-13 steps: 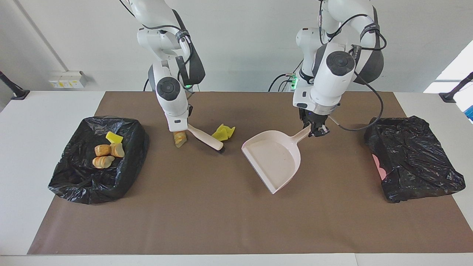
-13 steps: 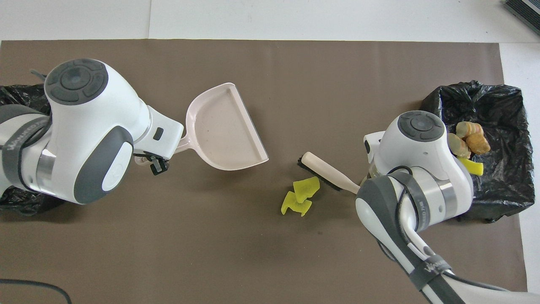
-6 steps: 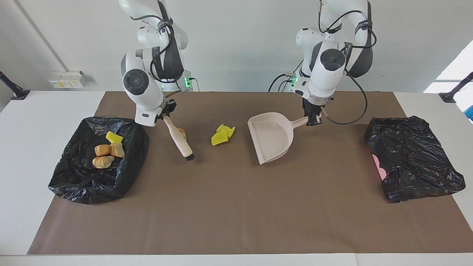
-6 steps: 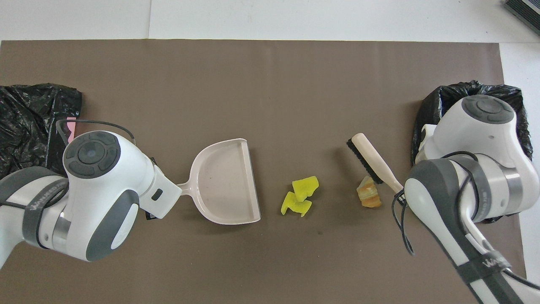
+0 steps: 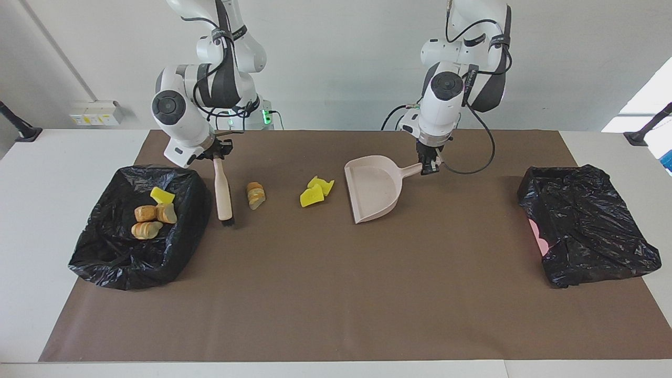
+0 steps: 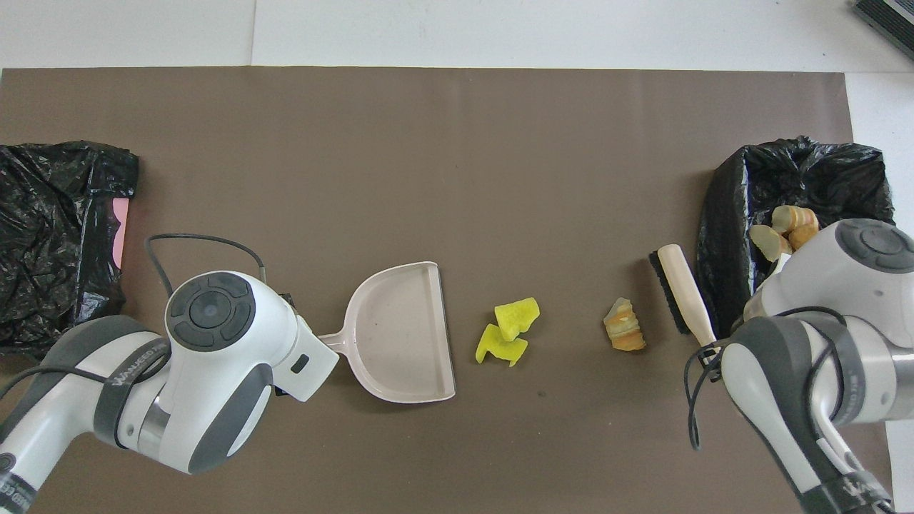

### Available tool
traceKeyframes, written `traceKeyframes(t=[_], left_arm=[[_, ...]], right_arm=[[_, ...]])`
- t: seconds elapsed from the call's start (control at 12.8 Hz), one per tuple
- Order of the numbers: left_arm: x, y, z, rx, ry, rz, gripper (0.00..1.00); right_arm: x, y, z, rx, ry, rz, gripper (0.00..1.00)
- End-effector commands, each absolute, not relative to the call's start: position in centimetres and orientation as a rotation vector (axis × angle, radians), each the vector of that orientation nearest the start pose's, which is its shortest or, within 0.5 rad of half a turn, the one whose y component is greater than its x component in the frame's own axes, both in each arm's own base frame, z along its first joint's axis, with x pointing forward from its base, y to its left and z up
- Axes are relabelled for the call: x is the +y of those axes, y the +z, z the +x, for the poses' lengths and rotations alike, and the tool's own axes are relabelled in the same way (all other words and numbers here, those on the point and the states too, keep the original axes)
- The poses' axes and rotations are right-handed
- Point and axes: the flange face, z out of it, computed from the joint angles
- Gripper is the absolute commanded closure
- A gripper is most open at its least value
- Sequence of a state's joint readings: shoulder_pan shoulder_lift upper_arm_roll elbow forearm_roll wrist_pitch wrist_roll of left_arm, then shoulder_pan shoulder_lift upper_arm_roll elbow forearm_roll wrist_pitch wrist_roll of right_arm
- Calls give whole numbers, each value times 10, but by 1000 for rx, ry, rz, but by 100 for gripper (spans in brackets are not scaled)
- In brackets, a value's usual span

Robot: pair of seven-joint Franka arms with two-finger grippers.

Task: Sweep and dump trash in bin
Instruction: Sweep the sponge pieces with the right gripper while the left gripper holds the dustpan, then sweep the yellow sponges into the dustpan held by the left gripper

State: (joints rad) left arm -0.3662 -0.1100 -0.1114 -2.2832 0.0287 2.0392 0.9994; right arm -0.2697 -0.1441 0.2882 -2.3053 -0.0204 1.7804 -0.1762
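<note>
Two bright yellow scraps of trash (image 5: 316,190) (image 6: 508,332) lie mid-mat, with a tan bread-like chunk (image 5: 255,195) (image 6: 625,334) beside them toward the right arm's end. My right gripper (image 5: 217,155) is shut on the handle of the beige brush (image 5: 224,194) (image 6: 682,289), which stands between the chunk and the bin. The bin (image 5: 105,252) (image 6: 792,178) is lined in black and holds several pieces (image 5: 152,212). My left gripper (image 5: 429,167) is shut on the handle of the beige dustpan (image 5: 373,191) (image 6: 400,335), whose mouth faces the yellow scraps. In the overhead view both grippers are hidden under the arms.
A second black bag (image 5: 588,226) (image 6: 57,235) with a bit of pink showing lies at the left arm's end of the table. A brown mat (image 5: 336,294) covers the table's middle.
Both arms drew back toward the robots. The brush swung from beside the yellow scraps, past the bread chunk, to beside the bin. The dustpan shifted closer to the yellow scraps.
</note>
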Motion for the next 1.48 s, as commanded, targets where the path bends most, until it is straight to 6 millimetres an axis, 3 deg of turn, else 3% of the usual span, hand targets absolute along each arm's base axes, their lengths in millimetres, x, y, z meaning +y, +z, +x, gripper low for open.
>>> traceKeyframes(t=[0.0, 0.23, 0.39, 0.78, 1.09, 1.4], left_arm=[[-217, 388, 418, 2095, 180, -2306, 100], [-219, 382, 415, 2070, 193, -2327, 100], [-219, 382, 414, 2061, 193, -2335, 100], [-219, 383, 414, 2058, 193, -2336, 100], [-218, 382, 414, 2055, 195, -2339, 100], [-218, 382, 414, 2048, 195, -2346, 100]], right_arm=[[12, 368, 387, -198, 517, -3156, 100], [17, 341, 379, -110, 476, -3148, 100], [59, 333, 378, 23, 483, -3178, 100], [127, 328, 381, 136, 465, -3124, 100], [202, 320, 395, 226, 440, -3130, 100], [295, 312, 404, 152, 482, -3078, 100]])
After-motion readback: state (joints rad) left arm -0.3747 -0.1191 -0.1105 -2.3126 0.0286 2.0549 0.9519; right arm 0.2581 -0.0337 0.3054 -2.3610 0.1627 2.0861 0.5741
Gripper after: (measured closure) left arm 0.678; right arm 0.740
